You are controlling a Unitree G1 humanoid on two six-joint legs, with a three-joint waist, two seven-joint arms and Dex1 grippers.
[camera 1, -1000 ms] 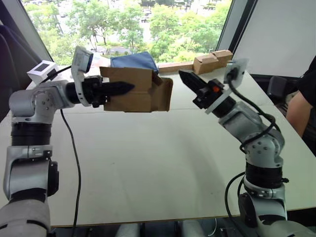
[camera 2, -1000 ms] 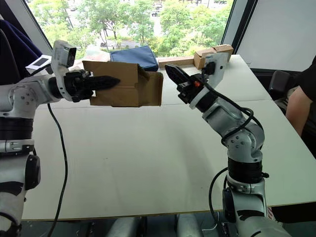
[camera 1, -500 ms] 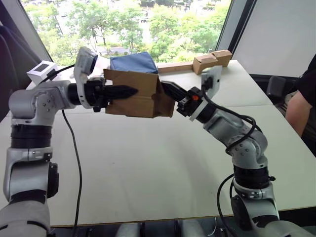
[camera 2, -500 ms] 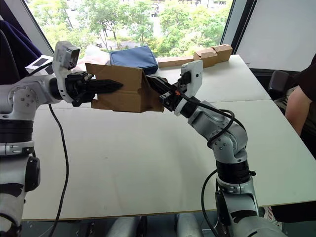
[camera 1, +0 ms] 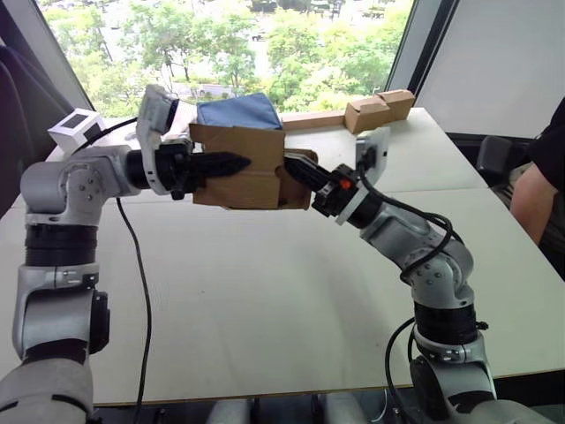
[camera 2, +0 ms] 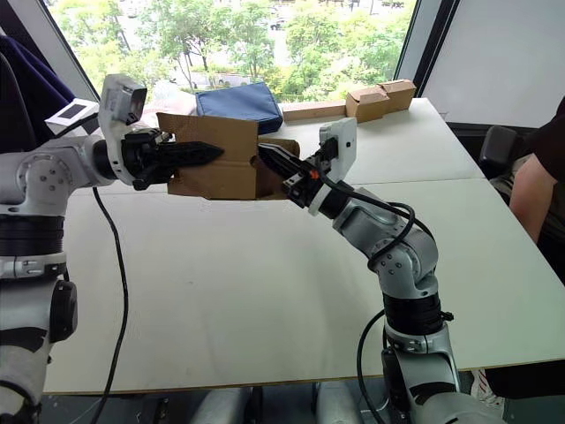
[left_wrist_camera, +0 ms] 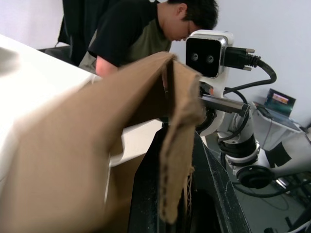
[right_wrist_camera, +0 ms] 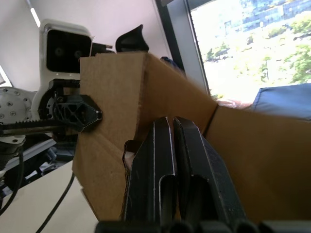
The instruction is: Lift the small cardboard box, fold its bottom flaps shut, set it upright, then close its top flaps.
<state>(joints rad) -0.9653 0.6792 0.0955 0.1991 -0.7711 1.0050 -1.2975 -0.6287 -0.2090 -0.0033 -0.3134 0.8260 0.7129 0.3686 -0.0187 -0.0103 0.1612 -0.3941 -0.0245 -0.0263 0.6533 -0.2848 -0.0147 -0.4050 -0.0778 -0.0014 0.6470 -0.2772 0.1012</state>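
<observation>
Since a second ago the right gripper (camera 1: pixel 296 168) has crossed to the small cardboard box (camera 1: pixel 243 168), held above the worktop (camera 1: pixel 265 291). Left wrist view: the left gripper (left_wrist_camera: pixel 177 194) clamps a box wall. Right wrist view: closed right fingers (right_wrist_camera: pixel 155 160) press cardboard.

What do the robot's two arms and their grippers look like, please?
Both arms are silver-grey metal with dark joint rings and loose black cables. Each wrist carries a white camera block with a black face. The left gripper and the right gripper each have two long, tapered black fingers; the right gripper shows an orange-red spot at its base.
</observation>
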